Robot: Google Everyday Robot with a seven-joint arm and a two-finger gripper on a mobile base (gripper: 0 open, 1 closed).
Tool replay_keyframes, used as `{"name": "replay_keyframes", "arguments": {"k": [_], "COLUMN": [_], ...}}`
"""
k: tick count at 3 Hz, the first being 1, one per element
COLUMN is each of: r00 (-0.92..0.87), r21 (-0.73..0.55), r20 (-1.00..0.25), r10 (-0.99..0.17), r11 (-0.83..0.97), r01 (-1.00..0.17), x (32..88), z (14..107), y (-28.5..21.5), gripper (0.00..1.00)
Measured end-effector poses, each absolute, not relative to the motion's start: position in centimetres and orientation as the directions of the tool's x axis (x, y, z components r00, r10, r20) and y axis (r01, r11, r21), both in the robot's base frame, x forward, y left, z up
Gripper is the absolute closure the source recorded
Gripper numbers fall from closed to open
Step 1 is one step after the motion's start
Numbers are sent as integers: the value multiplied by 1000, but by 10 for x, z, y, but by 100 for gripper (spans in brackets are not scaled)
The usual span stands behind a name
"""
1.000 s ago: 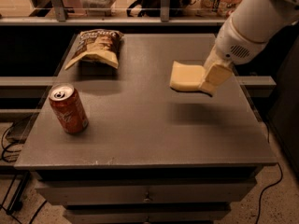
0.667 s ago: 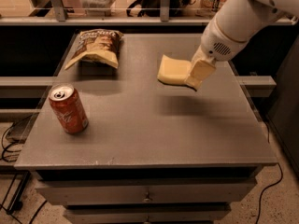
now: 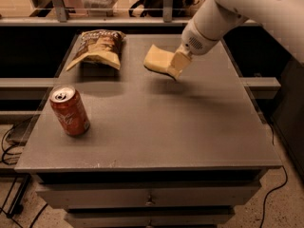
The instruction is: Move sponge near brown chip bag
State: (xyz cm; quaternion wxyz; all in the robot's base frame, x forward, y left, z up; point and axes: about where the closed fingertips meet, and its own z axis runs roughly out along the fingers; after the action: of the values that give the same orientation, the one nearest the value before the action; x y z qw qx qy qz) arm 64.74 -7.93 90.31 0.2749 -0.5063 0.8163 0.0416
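Note:
The sponge (image 3: 156,59), a pale yellow foam slab, hangs tilted in the air above the far middle of the grey table (image 3: 156,127). My gripper (image 3: 176,64) is shut on the sponge's right end, with the white arm coming in from the upper right. The brown chip bag (image 3: 98,48) lies wrinkled at the table's far left corner. The sponge is to the right of the bag, with a gap between them, and casts a shadow on the table below.
A red soda can (image 3: 70,110) stands upright near the table's left front. A shelf rail (image 3: 259,83) runs beside the table on the right. Drawers (image 3: 149,196) sit under the table top. Cables (image 3: 9,141) lie on the floor at the left.
My gripper has carried the sponge to the left and a little farther back, from the table's right side toward the chip bag. The bag and can have not moved.

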Motion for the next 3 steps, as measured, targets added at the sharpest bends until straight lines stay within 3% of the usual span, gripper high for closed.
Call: {"name": "replay_keyframes", "arguments": {"k": [1,3], "r00": [-359,-354], "r21": [-188,-130], "r20": [-536,-617], "r10": [-764,-703], "r11": [522,534], "r01": [-832,-835], "x": [683,725], "z": [892,883], "y": [-58,-9], "gripper": [82,35]}}
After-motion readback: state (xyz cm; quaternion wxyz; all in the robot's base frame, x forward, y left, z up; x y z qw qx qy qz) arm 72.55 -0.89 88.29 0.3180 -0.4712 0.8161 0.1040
